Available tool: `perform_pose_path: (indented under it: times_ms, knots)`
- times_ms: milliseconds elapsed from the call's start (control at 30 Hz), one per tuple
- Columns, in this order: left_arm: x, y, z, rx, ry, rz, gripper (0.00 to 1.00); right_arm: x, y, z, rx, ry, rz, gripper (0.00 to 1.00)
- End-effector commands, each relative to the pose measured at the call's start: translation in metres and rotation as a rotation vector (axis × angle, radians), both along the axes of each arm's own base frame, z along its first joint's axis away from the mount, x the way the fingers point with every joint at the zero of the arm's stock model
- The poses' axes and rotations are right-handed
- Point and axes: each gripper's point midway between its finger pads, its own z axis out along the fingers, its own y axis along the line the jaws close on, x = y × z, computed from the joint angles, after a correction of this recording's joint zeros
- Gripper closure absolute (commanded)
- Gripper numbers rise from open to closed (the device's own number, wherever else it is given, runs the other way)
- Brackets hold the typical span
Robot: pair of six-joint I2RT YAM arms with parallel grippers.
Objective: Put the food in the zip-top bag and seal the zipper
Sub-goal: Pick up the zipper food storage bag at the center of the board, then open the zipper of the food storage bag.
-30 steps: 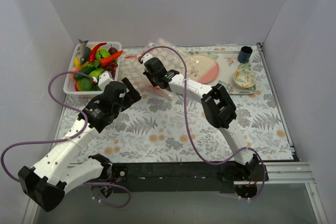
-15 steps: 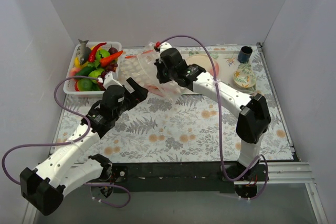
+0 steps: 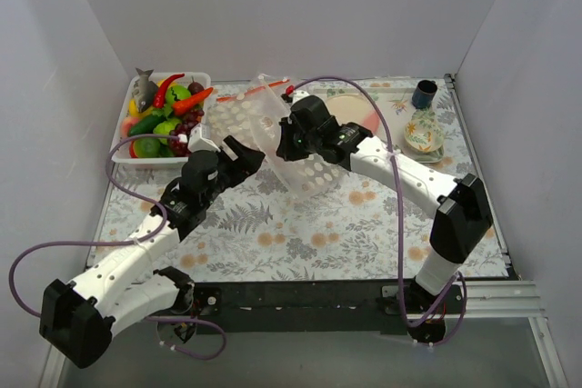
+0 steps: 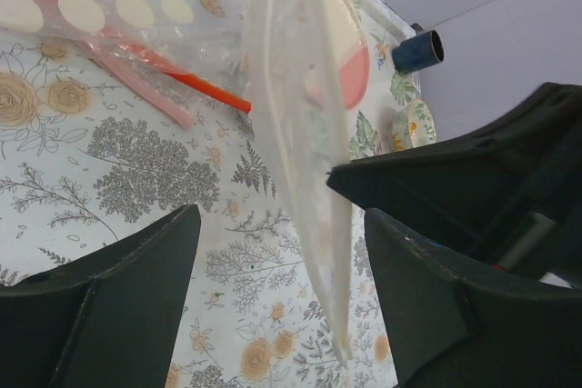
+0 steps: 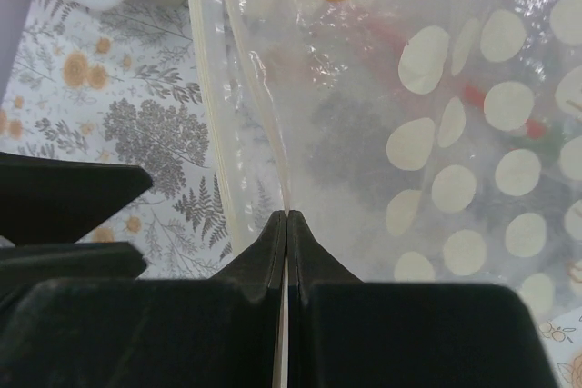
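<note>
Table (image 3: 273, 224): covered in a fern-and-flower print, with both arms reaching in from the near edge.
Bag (image 3: 264, 134): clear with white dots, held up off the cloth at mid-table between the basket and the tray, and hanging crumpled.
Basket (image 3: 118, 147): white, at the far left corner.
Tray (image 3: 386, 97): at the far right, carrying a pink plate (image 3: 359, 115) and a dark cup (image 3: 424, 94).
Right gripper (image 5: 287, 224): fingers pinched tight on the bag's film.
Left gripper (image 4: 282, 224): jaws spread fairly wide with an edge of the bag dangling between them; no contact can be seen.
Food (image 3: 168, 106): toy fruit, chillies and a grey fish, all piled in the basket.
Zipper (image 3: 264, 88): a thin red strip along the bag's far top edge.
</note>
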Motion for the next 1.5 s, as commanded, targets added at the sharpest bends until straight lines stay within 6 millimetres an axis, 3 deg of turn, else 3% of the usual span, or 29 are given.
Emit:
perform_pose_path:
  times_ms: [0, 367, 467, 567, 700, 733, 767, 967, 1100, 1167, 1233, 1333, 1400, 1467]
  knots:
    - [0.005, -0.006, 0.004, -0.036, -0.019, -0.017, 0.31, -0.005, -0.001, 0.045, 0.110, -0.044, -0.023, 0.99]
    - [0.010, -0.015, 0.003, -0.051, -0.017, -0.039, 0.31, -0.016, -0.003, 0.054, 0.160, -0.027, -0.014, 0.99]
    - [0.009, -0.018, -0.009, -0.041, 0.014, -0.053, 0.32, -0.018, -0.005, 0.058, 0.165, -0.028, -0.016, 0.99]
    - [0.016, -0.022, -0.015, -0.039, 0.023, -0.051, 0.42, -0.019, -0.010, 0.061, 0.160, -0.034, -0.036, 0.99]
    - [0.020, -0.024, -0.030, 0.005, 0.057, -0.058, 0.75, -0.025, -0.026, 0.067, 0.148, -0.053, -0.108, 0.99]
    - [0.017, -0.022, -0.041, 0.036, 0.098, -0.059, 0.95, -0.026, -0.032, 0.068, 0.130, -0.072, -0.144, 0.99]
    - [0.021, -0.019, -0.035, 0.050, 0.094, -0.043, 1.00, -0.031, -0.039, 0.076, 0.134, -0.083, -0.165, 0.99]
    - [0.007, 0.006, -0.061, 0.162, 0.218, -0.019, 1.00, -0.039, -0.077, 0.090, 0.060, -0.134, -0.278, 0.99]
    - [-0.001, 0.031, -0.094, 0.243, 0.317, 0.033, 1.00, -0.028, -0.086, 0.072, -0.025, -0.151, -0.329, 0.99]
    - [-0.008, 0.043, -0.114, 0.280, 0.388, 0.053, 1.00, -0.022, -0.100, 0.065, -0.098, -0.166, -0.390, 0.99]
    - [-0.014, 0.048, -0.124, 0.285, 0.408, 0.057, 1.00, -0.017, -0.110, 0.067, -0.124, -0.200, -0.424, 0.99]
    - [-0.014, 0.035, -0.106, 0.213, 0.342, 0.003, 1.00, -0.020, -0.098, 0.076, -0.077, -0.204, -0.358, 0.99]
    - [-0.012, 0.025, -0.090, 0.166, 0.285, -0.040, 1.00, -0.022, -0.082, 0.069, -0.053, -0.176, -0.306, 0.99]
    - [-0.006, 0.013, -0.067, 0.109, 0.216, -0.081, 0.93, -0.027, -0.064, 0.053, -0.033, -0.124, -0.241, 0.99]
